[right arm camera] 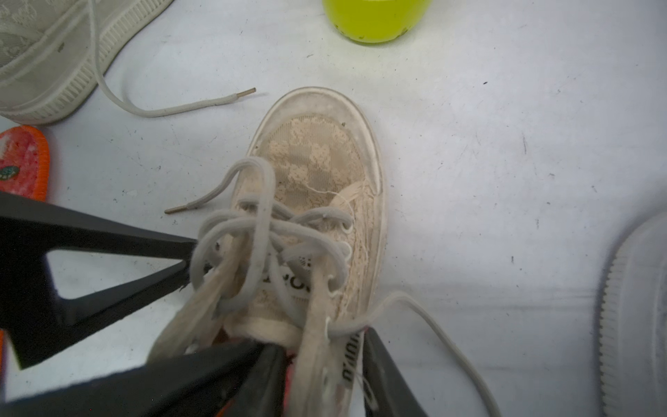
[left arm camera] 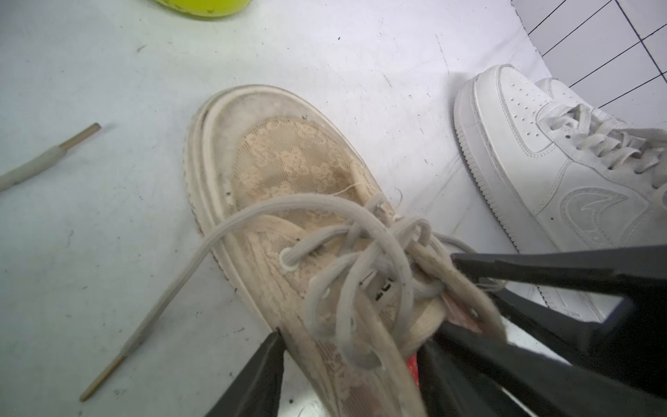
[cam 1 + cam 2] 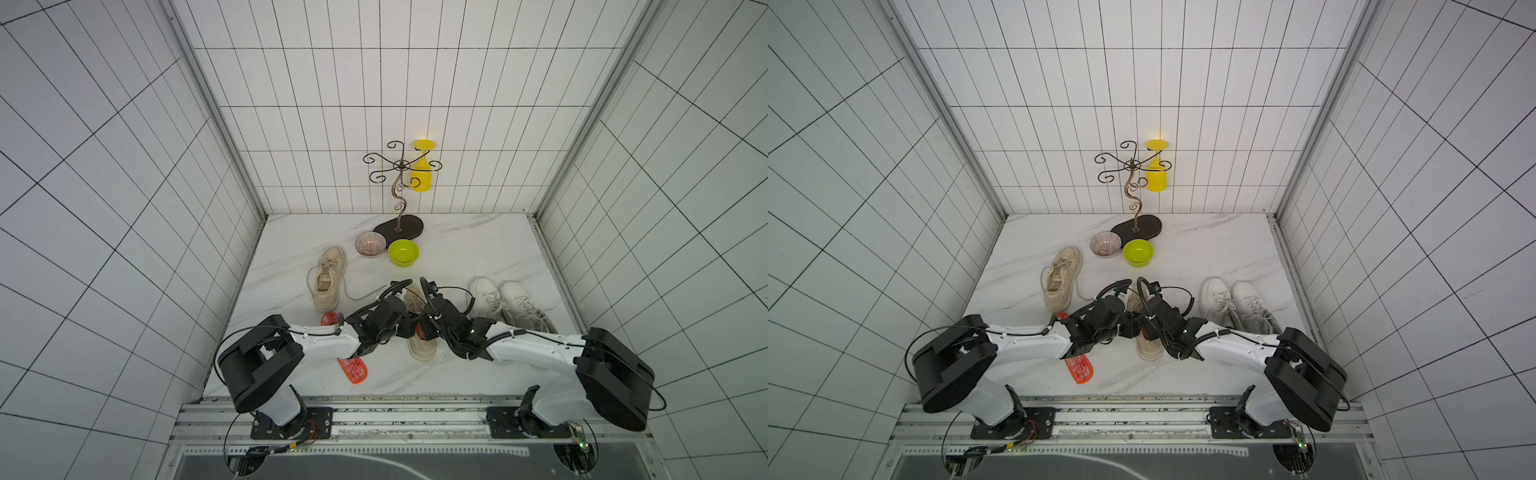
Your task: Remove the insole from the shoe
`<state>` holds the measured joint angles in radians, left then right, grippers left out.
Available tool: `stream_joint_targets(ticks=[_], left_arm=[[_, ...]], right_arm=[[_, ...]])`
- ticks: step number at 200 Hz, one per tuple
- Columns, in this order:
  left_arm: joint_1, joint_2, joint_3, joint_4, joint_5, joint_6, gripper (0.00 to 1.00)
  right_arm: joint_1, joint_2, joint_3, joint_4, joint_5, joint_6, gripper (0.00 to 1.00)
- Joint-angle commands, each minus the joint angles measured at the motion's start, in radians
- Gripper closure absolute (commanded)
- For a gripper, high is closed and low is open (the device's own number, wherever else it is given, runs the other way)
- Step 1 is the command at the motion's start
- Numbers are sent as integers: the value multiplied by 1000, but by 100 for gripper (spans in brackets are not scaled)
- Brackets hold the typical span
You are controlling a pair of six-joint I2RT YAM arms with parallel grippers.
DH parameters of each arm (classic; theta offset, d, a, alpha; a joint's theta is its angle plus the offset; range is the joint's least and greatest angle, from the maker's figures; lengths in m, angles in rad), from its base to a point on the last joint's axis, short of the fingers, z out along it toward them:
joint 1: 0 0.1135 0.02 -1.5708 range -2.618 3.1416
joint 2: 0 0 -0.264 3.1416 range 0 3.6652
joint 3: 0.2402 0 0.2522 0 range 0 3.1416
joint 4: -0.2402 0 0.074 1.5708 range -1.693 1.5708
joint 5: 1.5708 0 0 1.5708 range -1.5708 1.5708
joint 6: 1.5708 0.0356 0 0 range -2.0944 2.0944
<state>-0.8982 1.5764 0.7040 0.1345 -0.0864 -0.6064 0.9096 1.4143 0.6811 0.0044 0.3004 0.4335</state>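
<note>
Left wrist: lacy, perhaps mesh shoe

Four shoes were counted: two beige, the near beige shoe and the far beige shoe; two white, the inner white sneaker and the outer white sneaker; two orange insoles showed, the loose insole and the tucked insole; two bowls, the patterned bowl and the green bowl; one wire stand; one yellow goblet; two arms, the left arm and the right arm.
</note>
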Motion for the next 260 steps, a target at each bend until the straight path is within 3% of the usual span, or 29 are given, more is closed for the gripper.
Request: stream_joint_targets(ticks=[1,39,82,161,199,260], left_arm=[[11,29,37,-21,-7,13,49],[19,33,52,-5,10,2,68],[19,33,52,37,38,-7,74],[19,31,46,68,61,-12,76],[18,25,37,78,70,-18,76],[17,23,26,85,71,-21,80]], right_arm=[[-8,-15,75,20,7,7,66],[-8,-33,113,-54,-63,-24,63],[-6,-83,149,-218,-165,-29,63],[-2,-138,160,-263,-304,16,71],[-3,-96,168,-218,-289,28,72],[-18,2,177,-228,-134,86,70]])
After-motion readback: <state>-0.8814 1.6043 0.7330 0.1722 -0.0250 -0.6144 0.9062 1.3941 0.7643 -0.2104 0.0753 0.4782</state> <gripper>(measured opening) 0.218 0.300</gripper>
